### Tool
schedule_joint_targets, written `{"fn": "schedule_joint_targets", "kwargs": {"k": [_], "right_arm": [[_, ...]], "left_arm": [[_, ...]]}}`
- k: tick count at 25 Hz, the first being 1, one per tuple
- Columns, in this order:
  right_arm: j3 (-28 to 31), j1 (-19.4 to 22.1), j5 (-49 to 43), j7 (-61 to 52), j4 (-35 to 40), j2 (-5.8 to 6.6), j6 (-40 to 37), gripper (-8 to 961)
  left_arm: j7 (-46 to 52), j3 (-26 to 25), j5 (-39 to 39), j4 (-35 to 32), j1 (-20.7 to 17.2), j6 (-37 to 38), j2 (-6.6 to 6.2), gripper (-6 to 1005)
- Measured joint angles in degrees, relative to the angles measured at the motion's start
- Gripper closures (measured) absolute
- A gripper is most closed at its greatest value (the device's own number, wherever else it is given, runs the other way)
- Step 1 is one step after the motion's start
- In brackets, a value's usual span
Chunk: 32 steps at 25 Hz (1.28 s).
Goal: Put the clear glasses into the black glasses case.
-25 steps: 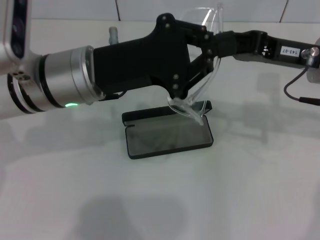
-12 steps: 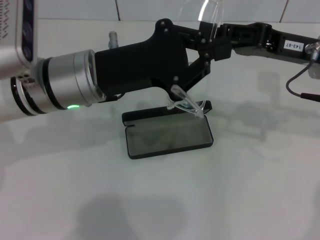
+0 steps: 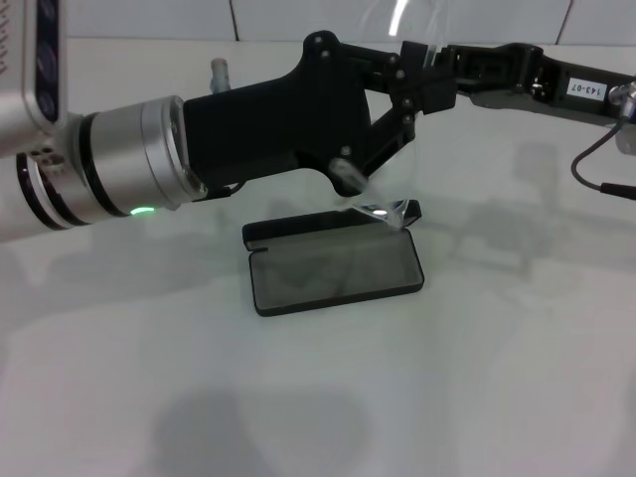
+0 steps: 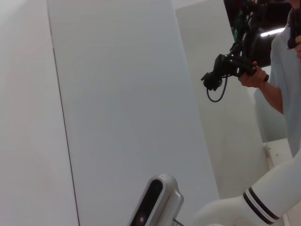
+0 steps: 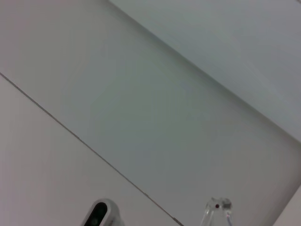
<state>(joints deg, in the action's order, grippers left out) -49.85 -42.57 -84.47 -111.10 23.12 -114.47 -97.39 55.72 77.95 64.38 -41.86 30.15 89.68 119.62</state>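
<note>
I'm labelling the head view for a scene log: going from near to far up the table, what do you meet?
Black glasses case lying open → clear glasses hanging over its far edge → left gripper and right gripper meeting above → tiled wall.

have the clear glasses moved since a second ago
Yes. The clear glasses have risen, further above the black glasses case, which stays put.
</note>
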Motion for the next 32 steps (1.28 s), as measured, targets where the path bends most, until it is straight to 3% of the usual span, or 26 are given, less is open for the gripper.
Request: {"fn": "schedule_joint_targets", "kwargs": {"k": [8,32], "right_arm": [[0.06,0.25,0.09,0.07,0.0,0.31,0.22,911],[0.06,0.01,0.65,0.03,0.0,-0.26,-0.79,913]], "left_arm": [[0.37,-0.67,-0.44,-3.25,-1.76,0.29,-0.06,958],[0.08,-0.34,1.35,-0.62,-1.5,-0.57,0.0,959]]}}
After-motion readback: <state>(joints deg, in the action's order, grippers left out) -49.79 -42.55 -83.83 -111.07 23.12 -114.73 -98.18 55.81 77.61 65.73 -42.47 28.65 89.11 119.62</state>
